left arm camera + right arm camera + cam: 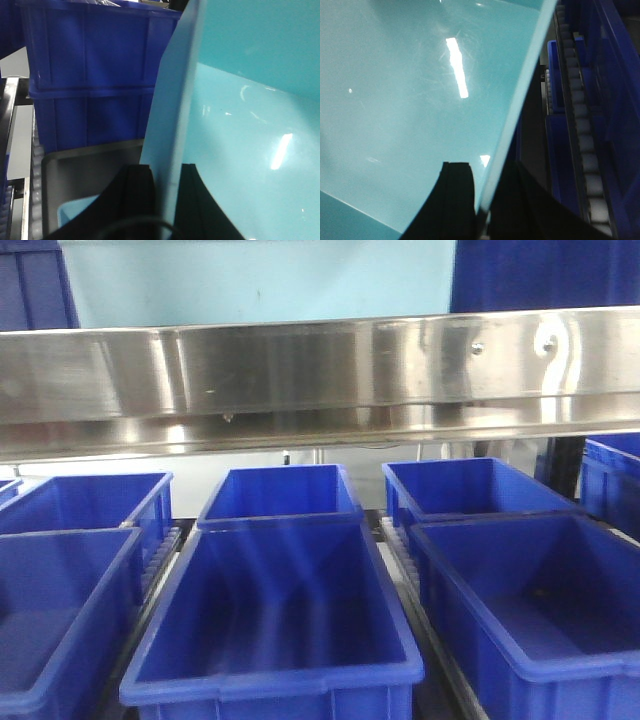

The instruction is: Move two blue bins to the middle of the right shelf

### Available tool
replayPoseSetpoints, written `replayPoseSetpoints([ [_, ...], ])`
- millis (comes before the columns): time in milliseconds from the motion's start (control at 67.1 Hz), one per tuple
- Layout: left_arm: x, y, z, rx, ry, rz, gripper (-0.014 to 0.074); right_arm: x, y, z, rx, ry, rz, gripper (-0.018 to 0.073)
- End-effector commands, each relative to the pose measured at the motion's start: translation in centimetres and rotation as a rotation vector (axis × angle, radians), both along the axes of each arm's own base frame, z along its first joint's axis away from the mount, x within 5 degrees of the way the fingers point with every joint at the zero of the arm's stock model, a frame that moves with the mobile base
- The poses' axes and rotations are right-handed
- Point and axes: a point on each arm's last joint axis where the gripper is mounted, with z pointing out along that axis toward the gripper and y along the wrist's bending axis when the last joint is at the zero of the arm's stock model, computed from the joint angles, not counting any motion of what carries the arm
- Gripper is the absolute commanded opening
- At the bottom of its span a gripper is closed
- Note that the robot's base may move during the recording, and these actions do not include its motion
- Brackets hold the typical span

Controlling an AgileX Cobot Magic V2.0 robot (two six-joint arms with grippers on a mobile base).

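Exterior front-facing view: we've got blue bins point(270, 620) in rows under the steel shelf rail point(320, 370), long sides running away from us, and no arms in shot.

Left wrist view: the left gripper point(167, 172) is pinched onto a thin teal wall point(175, 90). Stacked blue bins sit off to its left, not touching.

Right wrist view: the right gripper point(484, 170) clamps a teal wall too. The bins lie to its right, along the roller track point(582, 130).

Which arm's closer, we can't tell.
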Motion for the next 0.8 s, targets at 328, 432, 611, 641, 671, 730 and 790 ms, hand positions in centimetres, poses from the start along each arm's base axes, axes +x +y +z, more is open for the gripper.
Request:
replayPoseSetpoints([
  [328,-0.3,0.3,1.41,-0.069,-0.071,0.015,-0.0111,-0.44,-0.27,0.81,-0.007,-0.048,0.013,-0.0153],
  [432,-0.3,0.3,1.41,-0.069,-0.071,0.015,-0.0111,-0.44,-0.27,0.81,-0.007,-0.048,0.013,-0.0153],
  [611,-0.3,0.3,1.41,-0.069,-0.071,0.015,-0.0111,-0.44,-0.27,0.81,-0.007,-0.048,0.013,-0.0153],
  [641,-0.3,0.3,1.41,-0.069,-0.071,0.015,-0.0111,-0.44,-0.27,0.81,-0.007,-0.048,0.013,-0.0153],
  [671,-0.3,0.3,1.41,-0.069,-0.071,0.015,-0.0111,-0.44,-0.27,0.81,-0.007,-0.048,0.013,-0.0153],
  [730,-0.3,0.3,1.41,-0.069,-0.071,0.015,-0.0111,-0.44,-0.27,0.81,-0.007,-0.048,0.013,-0.0153],
  [790,-0.3,0.3,1.41,-0.069,-0.071,0.015,-0.0111,-0.44,-0.27,0.81,-0.007,-0.048,0.013,-0.0153],
])
